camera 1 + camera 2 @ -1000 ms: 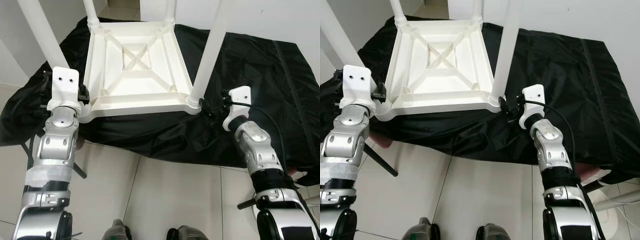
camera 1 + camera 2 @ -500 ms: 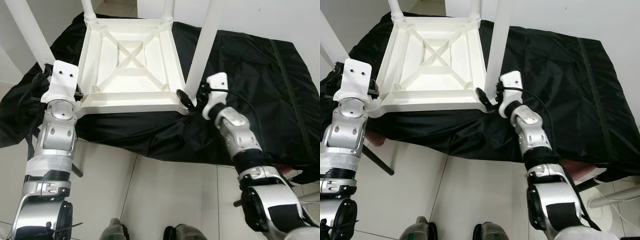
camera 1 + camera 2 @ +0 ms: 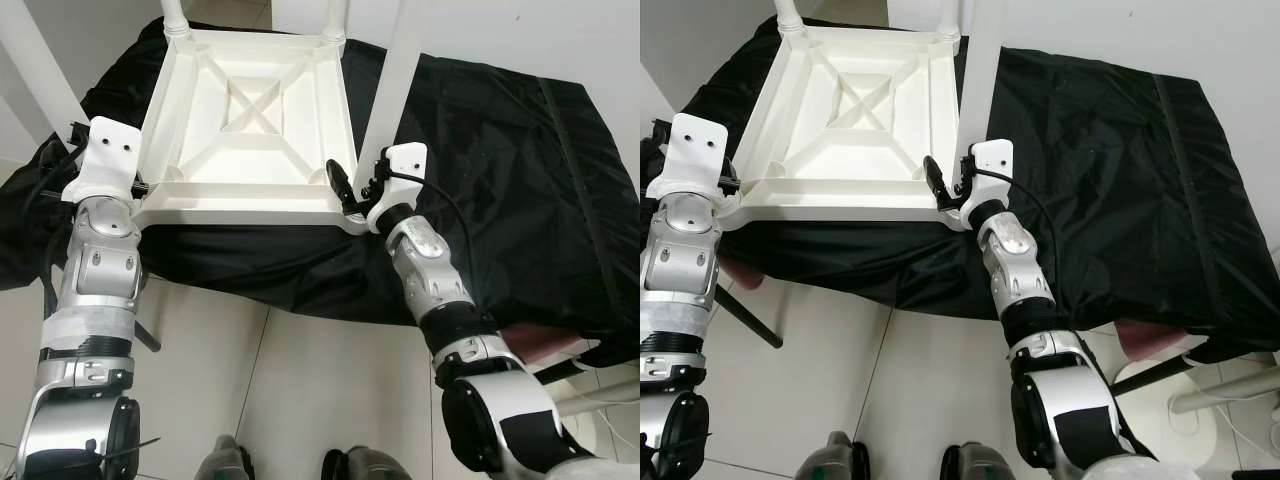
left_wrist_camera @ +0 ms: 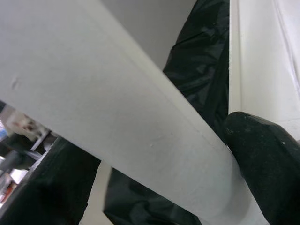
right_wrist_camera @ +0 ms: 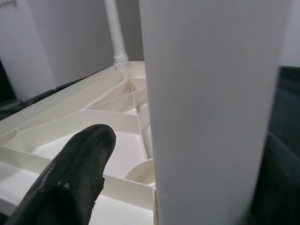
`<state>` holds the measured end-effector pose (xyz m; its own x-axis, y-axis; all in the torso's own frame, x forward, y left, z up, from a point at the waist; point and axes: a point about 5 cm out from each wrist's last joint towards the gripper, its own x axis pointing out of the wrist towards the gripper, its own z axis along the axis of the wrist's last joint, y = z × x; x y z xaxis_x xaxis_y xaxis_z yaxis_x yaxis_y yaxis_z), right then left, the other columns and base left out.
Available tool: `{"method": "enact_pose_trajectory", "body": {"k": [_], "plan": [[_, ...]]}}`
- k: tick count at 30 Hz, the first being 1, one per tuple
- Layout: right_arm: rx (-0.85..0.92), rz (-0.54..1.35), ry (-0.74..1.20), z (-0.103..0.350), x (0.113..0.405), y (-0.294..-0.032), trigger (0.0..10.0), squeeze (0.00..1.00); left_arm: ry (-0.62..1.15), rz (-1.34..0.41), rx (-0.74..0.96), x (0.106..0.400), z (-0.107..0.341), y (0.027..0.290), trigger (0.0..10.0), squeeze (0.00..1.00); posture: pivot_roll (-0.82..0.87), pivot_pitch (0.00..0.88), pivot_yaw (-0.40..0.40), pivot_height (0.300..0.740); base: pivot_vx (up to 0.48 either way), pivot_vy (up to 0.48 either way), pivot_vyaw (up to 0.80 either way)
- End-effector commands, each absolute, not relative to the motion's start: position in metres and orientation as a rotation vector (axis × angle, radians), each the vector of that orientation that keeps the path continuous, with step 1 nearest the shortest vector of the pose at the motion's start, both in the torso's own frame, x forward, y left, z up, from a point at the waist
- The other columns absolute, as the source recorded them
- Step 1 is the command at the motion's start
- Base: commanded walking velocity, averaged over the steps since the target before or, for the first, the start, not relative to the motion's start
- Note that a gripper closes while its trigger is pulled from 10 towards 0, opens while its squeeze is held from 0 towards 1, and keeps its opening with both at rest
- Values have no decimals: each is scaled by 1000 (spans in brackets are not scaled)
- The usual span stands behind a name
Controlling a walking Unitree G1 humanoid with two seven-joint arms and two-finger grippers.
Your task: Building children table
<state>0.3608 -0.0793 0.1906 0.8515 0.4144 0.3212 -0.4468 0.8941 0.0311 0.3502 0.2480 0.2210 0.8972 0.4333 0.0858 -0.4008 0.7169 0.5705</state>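
The white children's table [image 3: 250, 120] lies upside down on a black cloth [image 3: 500, 170], its 4 legs pointing up. The right gripper [image 3: 358, 188] has its fingers apart around the near-right leg [image 3: 392, 80]. The left gripper [image 4: 225, 154] presses the near-left leg [image 4: 117, 122]; whether its fingers clamp cannot be told.

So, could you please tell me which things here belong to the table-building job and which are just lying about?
Belonging to the job:
- upside-down white table top
- near right leg, with the right gripper around its base
- near left leg, with the left gripper at its base

Just lying about:
- black cloth under the table
- tiled floor
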Motion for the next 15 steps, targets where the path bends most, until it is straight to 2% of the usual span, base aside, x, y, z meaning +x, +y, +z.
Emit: {"method": "enact_pose_trajectory", "body": {"k": [1, 7, 11, 12, 14, 15], "plan": [[101, 518, -326, 187, 349, -69, 10000, 0, -4, 851, 695, 337, 223, 274, 10000, 0, -20, 135, -39, 740, 0, 0, 0], [78, 479, -340, 182, 339, -65, 10000, 0, 12, 841, 726, 338, 222, 279, 10000, 0, -23, 133, -35, 740, 0, 0, 0], [87, 418, -340, 181, 340, -67, 10000, 0, 34, 752, 678, 340, 216, 269, 10000, 0, -21, 131, -32, 740, 0, 0, 0], [91, 394, -338, 182, 341, -67, 10000, 0, 38, 678, 639, 341, 211, 258, 10000, 0, -20, 127, -29, 740, 0, 0, 0], [91, 394, -338, 182, 341, -67, 10000, 0, 38, 678, 639, 341, 211, 258, 10000, 0, -20, 127, -29, 740, 0, 0, 0], [91, 381, -336, 182, 342, -67, 10000, 0, 42, 520, 530, 343, 202, 235, 10000, 0, -16, 124, -28, 740, 0, 0, 0]]}}
